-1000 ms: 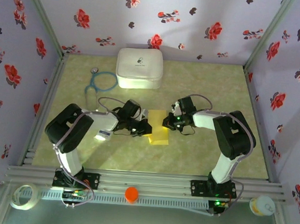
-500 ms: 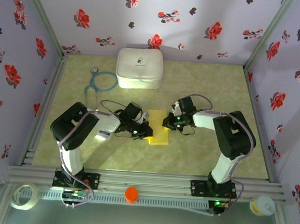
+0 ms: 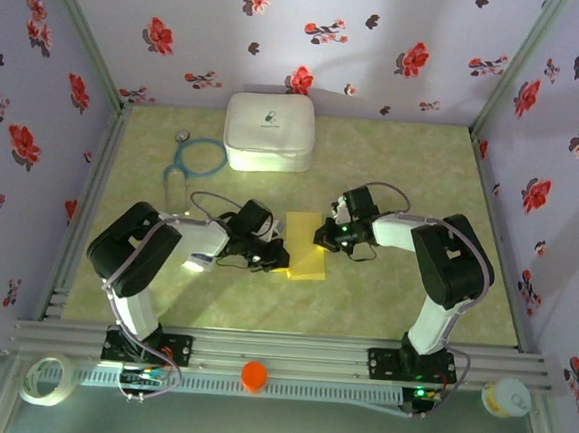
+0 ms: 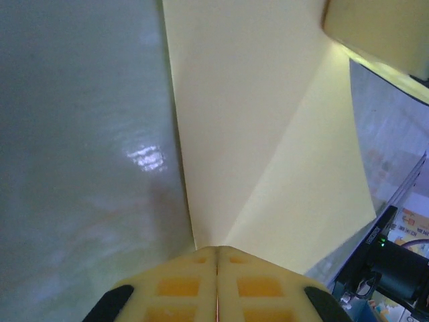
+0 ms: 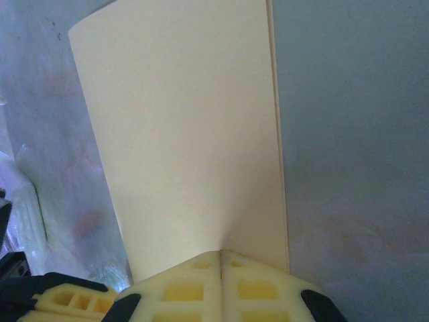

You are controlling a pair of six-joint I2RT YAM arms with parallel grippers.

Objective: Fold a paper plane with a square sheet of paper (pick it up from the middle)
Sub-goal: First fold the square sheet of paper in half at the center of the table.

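My left pincer (image 4: 216,253) and right pincer (image 5: 221,255) each press down on the square sheet of paper (image 3: 307,250), mid-frame in the top view; I judge it folded once, with nose and wings not yet made.

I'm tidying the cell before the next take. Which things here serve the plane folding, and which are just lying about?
In use:
- paper
- left gripper and right gripper, both pressing down on it

Lying about:
- white case
- stethoscope
- packet
- tape roll
- orange cap
- cup
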